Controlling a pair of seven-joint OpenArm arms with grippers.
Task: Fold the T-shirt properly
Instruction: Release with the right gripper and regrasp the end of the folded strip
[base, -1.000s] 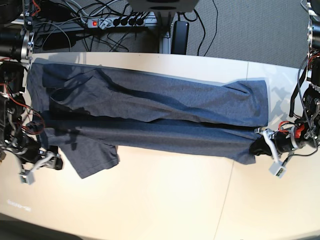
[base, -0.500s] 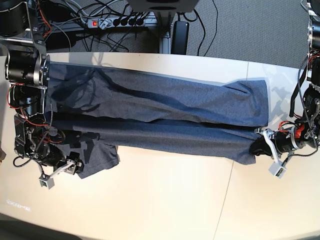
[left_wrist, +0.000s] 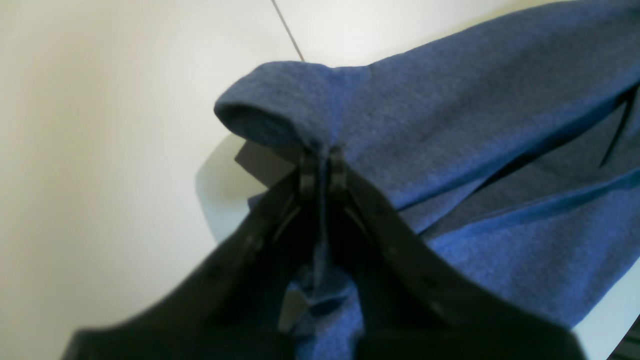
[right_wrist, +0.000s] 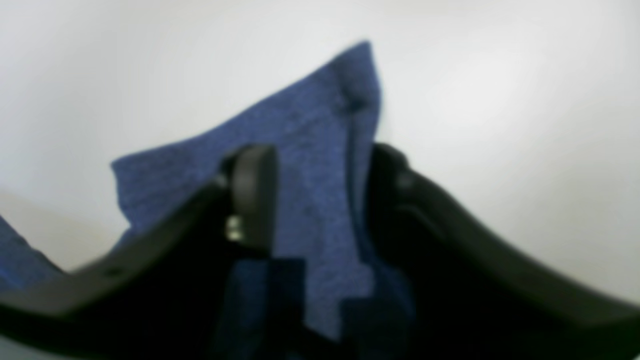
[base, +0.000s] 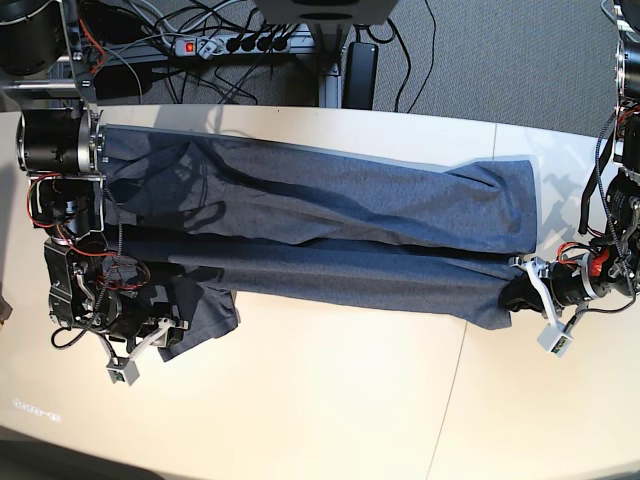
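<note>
The blurred right wrist view hides whether the right gripper (right_wrist: 320, 200) pinches the T-shirt (base: 320, 235) lying lengthwise across the table (base: 330, 400), a sleeve corner standing between its parted jaws, while the left gripper (left_wrist: 322, 170) is clamped on the hem's corner

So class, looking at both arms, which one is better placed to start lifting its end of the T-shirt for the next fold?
Probably the left: its jaws are already clamped on the T-shirt hem. The right gripper merely straddles the sleeve, jaws apart.
</note>
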